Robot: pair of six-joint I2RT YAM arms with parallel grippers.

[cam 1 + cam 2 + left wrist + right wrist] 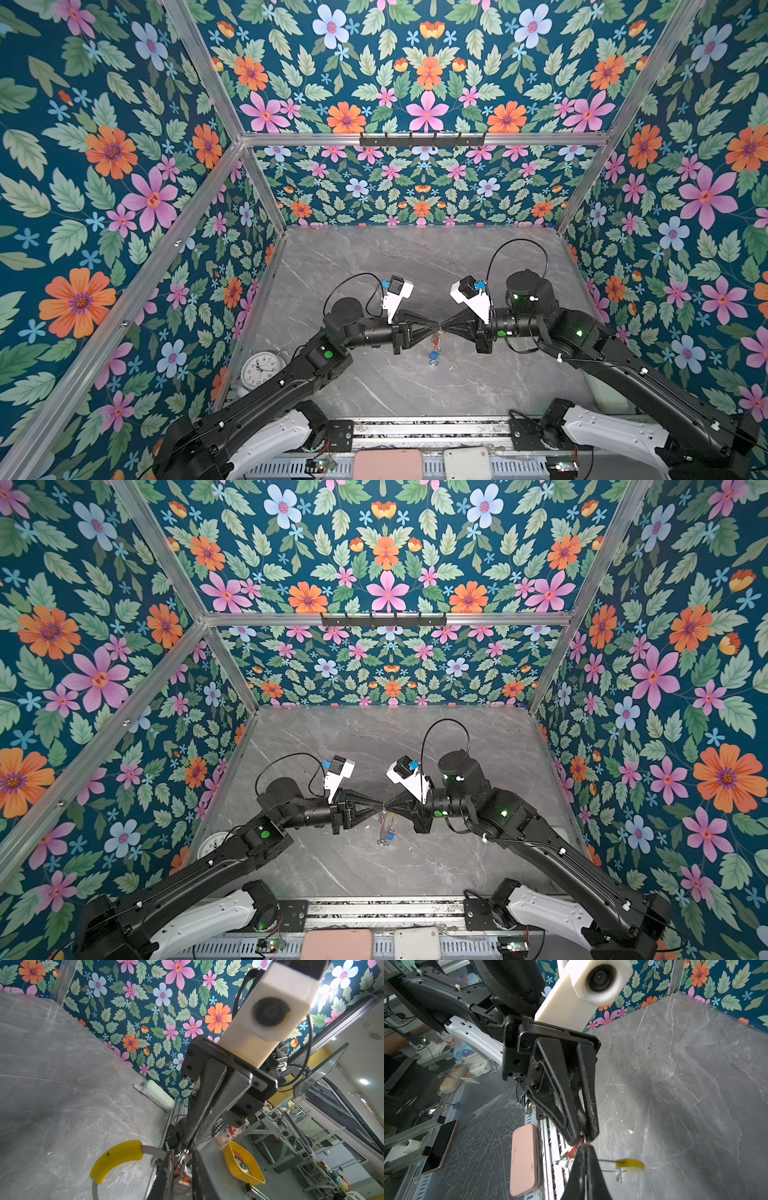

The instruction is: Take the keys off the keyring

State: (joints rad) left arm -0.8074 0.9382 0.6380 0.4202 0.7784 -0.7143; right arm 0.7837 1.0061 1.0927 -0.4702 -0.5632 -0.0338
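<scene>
1. The right gripper [584,1149] is pressing its jaws fully together on the thin grey band of the keyring [151,1149], holding it above the table [374,270].
2. The left gripper [582,1136] is meeting it tip to tip from the opposite side. Its jaws are standing close around the red-tagged key [435,341] with a narrow gap showing, and I cannot tell whether they are pinching it.
3. The keyring is hanging just below the two meeting tips, its yellow segment [116,1158] sitting further round the rim from the grip.
4. The blue-tagged key [434,355] is dangling lower, under the red one, clear of both grippers.
5. Counting: two grippers, one keyring with one yellow segment, and two keys, one red and one blue.
6. Further out, one white clock [261,370] is lying beside the left arm, and one pink case [387,464] and one white box [466,462] are sitting at the near rail.
</scene>
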